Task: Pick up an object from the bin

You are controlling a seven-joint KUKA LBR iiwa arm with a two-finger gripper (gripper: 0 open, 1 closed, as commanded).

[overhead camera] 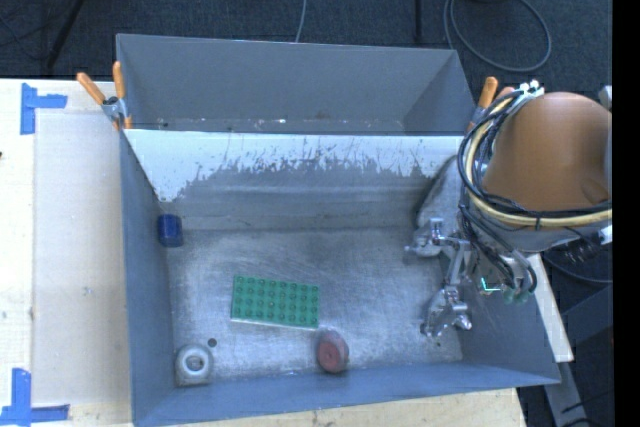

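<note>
Starting at the near wall of the grey metal bin [330, 390]: a pale grey round ring-shaped piece [194, 363] is sitting in the near left corner. To its right, a small reddish-brown round disc [332, 352] is lying close against that same wall. A little farther in, a flat green rectangular plate covered in studs [275, 302] is lying on the floor left of centre, near the disc but not touching it.

Over on the right, the two-finger gripper [440, 280] is hanging low above the bin floor, close to the right wall. Its metal fingers [447, 315] are standing wide apart, one nearer and one farther, with nothing between them. The reddish-brown disc is the closest thing to it, lying to its left and a bit nearer, clear of the fingers. The green plate is lying farther off to the left.

Behind the gripper, the wrist's rounded orange-brown cover [550, 150] is looming over the bin's right rim, with black and yellow cables [478, 185] looping round it. Farther back on the left, a small blue block [170, 230] is resting against the left wall, well apart from the gripper. Beyond that, the far wall is showing pale scratch streaks.
</note>
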